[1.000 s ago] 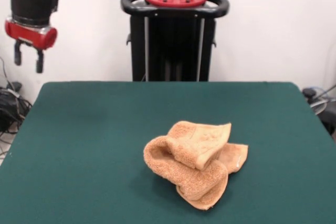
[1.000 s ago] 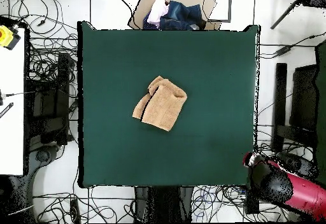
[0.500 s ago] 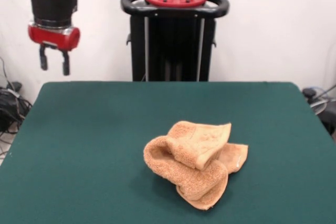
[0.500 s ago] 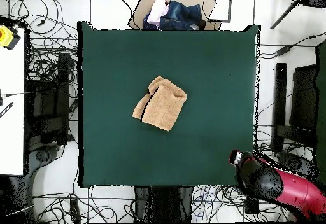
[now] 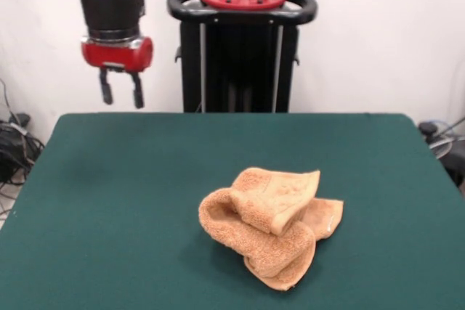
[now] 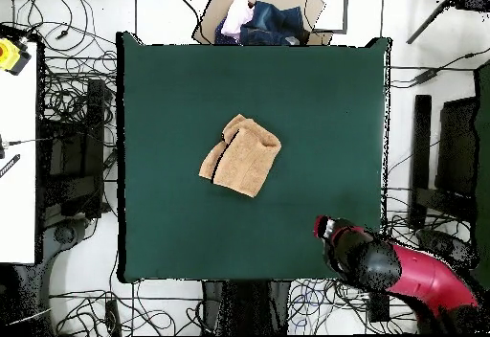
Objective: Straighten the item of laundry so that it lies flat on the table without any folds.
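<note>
On the table (image 5: 109, 201): one towel (image 5: 272, 226), and nothing else on the green cloth.
Towel, position: near the middle of the table in the overhead view (image 6: 241, 155); in the front view it sits right of centre, toward the near edge.
Towel, shape: crumpled and folded over itself in several thick layers, one flap rolled across the top, a flatter corner with a pale hem sticking out at the right side in the front view.
Arm (image 5: 111, 1): one, red and black, coming down at the upper left in the front view.
Gripper (image 5: 120, 89): one, two dark fingers (image 5: 106, 88) pointing down and fully open, holding nothing.
Gripper, position: raised above the table's far edge, well apart from the towel; in the overhead view (image 6: 327, 227) it is over the table's lower right corner.
Pedestal (image 5: 241, 41): one, black frame with a red cap, behind the table.
Beyond the table: one pile of cloth items (image 6: 260, 19) at the top edge in the overhead view; many cables (image 6: 72, 94) on the floor around.
</note>
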Available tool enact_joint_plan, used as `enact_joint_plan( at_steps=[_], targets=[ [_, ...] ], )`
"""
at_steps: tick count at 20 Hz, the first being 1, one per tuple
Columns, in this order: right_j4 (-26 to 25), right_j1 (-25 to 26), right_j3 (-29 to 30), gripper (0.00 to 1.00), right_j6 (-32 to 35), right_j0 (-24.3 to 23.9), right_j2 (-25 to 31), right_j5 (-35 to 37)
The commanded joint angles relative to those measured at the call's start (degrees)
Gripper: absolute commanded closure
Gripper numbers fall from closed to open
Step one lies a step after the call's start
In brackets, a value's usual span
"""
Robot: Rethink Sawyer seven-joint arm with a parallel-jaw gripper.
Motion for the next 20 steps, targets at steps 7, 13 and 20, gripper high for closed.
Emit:
enact_joint_plan(
  at_steps=[7,13,20],
  targets=[
    [1.64,3.02,1.3,0.0,14.06,17.79,-6.93,-1.23],
    [0.65,7.88,-1.66,0.0,18.84,29.12,-17.15,-7.35],
    [8.08,15.06,-4.07,0.0,23.52,41.28,-23.73,-13.36]
  ],
)
